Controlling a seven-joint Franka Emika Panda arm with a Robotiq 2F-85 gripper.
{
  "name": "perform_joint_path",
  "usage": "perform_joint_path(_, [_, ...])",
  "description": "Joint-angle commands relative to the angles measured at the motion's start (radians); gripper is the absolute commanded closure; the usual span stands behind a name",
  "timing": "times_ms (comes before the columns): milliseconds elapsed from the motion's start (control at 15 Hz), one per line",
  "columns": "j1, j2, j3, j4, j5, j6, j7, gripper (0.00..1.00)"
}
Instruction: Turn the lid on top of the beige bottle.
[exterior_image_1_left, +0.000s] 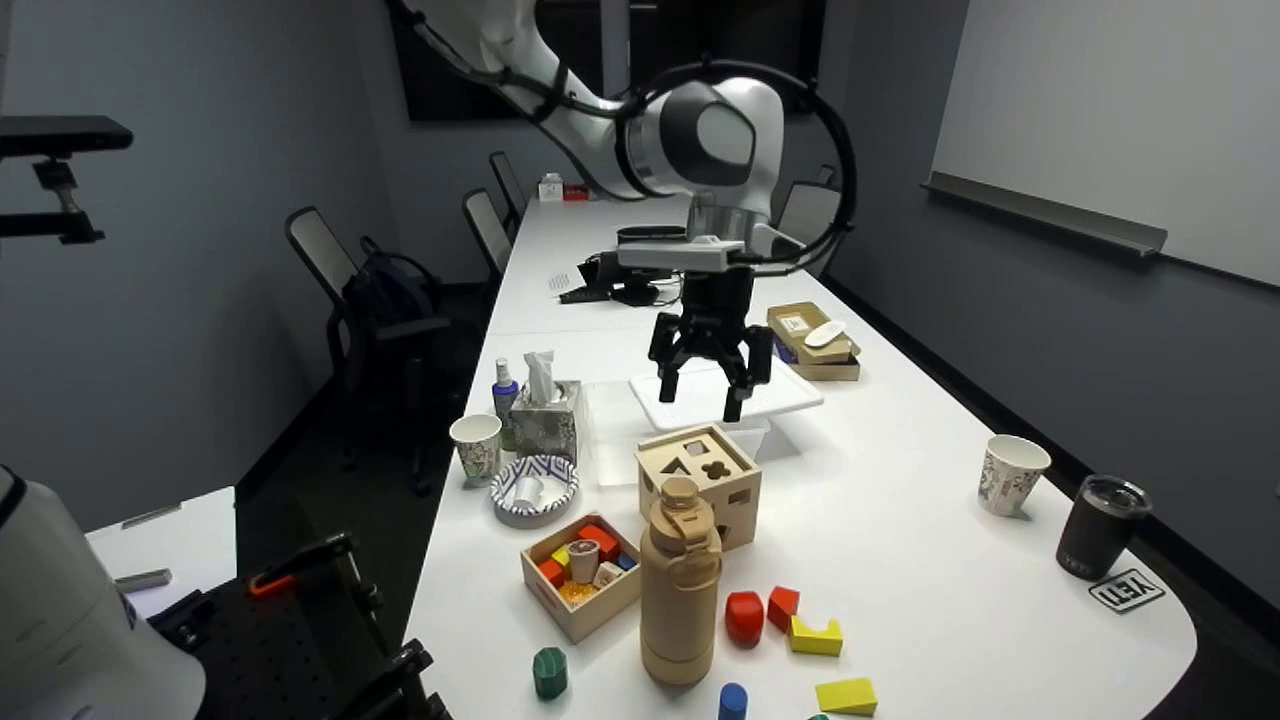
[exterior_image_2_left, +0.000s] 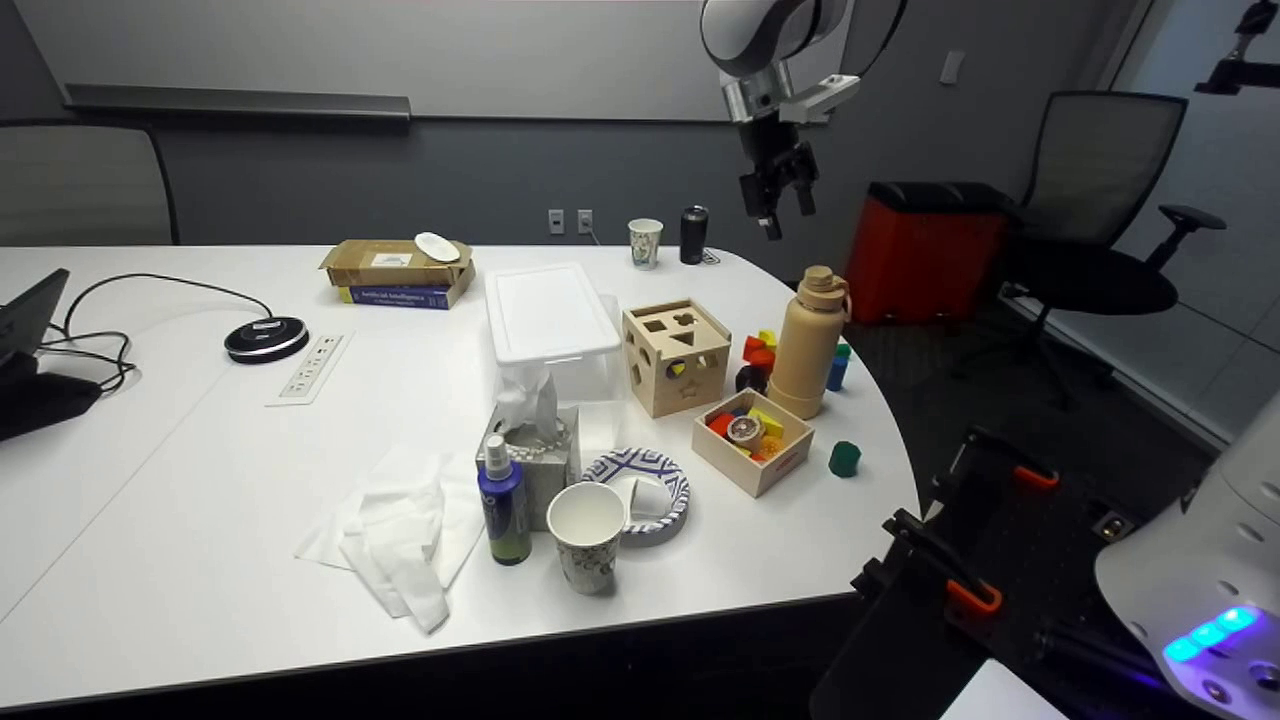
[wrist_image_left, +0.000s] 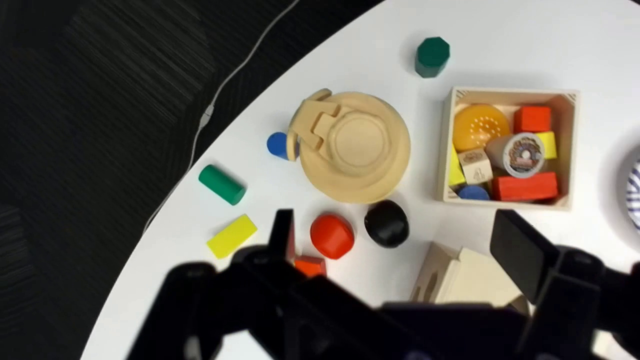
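Caution: black tool (exterior_image_1_left: 700, 404) spread; off-centre force on the round beige lid (wrist_image_left: 360, 142) could topple the tall beige bottle (exterior_image_1_left: 680, 612) past the curved edge of the white surface (exterior_image_1_left: 940, 580).

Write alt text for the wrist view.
Beige bottle, lid on, seen from above on a white table; a wooden box at its right, a red piece and a black piece just below. Empty black jaws stand open along the bottom edge.

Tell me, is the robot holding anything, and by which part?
Nothing is held. The end effector is open and empty, and the beige bottle stands untouched.
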Motion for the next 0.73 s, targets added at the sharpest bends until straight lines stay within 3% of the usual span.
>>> perform_joint_path(0, [-0.014,-0.175,0.007,-0.073,0.117,-0.028,0.079,0.0])
perform_joint_path(333, [-0.002,-0.343,-0.009,-0.15,0.216,0.02,0.263,0.0])
perform_joint_path(667, [0.005,-0.436,-0.005,-0.218,0.207,0.061,0.404,0.0])
